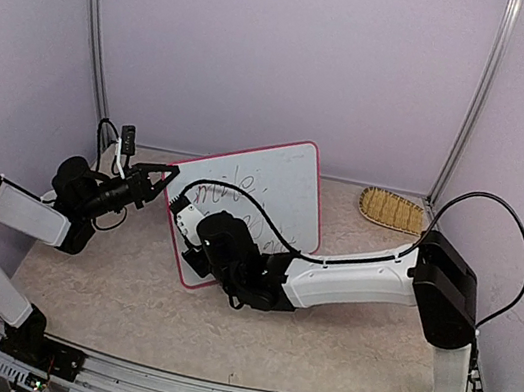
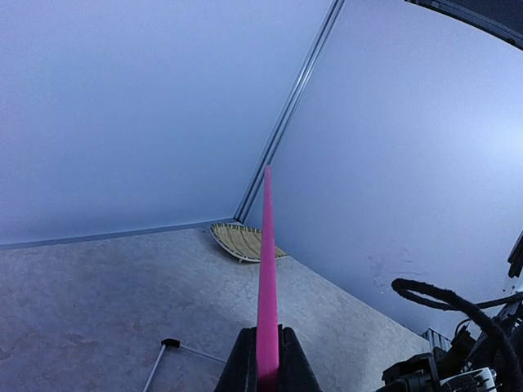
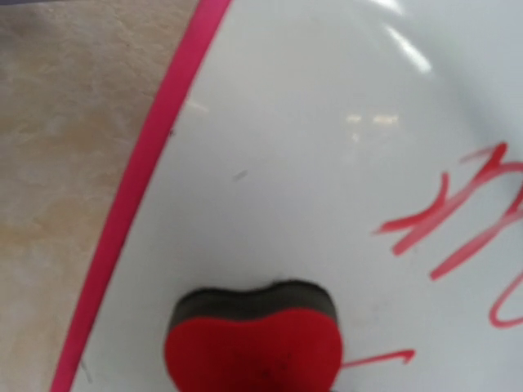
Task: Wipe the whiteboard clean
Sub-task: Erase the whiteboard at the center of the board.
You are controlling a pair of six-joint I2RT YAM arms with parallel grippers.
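Observation:
The whiteboard (image 1: 279, 184), white with a pink-red frame, stands tilted on the table with marker scrawl on its face. My left gripper (image 1: 166, 177) is shut on its upper left corner. In the left wrist view the pink frame edge (image 2: 266, 269) runs up from between the black fingers (image 2: 239, 367). My right gripper (image 1: 195, 243) is at the board's lower left, shut on a heart-shaped eraser (image 3: 253, 347), red with a black felt layer. The felt lies against the white face (image 3: 310, 147), close to the frame (image 3: 139, 188). Red marker strokes (image 3: 466, 220) lie to its right. The right fingers are hidden.
A woven straw basket (image 1: 391, 211) lies at the back right corner, also visible as the basket (image 2: 242, 241) beyond the board's edge. A thin wire leg with a black tip (image 2: 170, 343) rests on the beige tabletop (image 1: 105, 280). Pale walls enclose the table on three sides.

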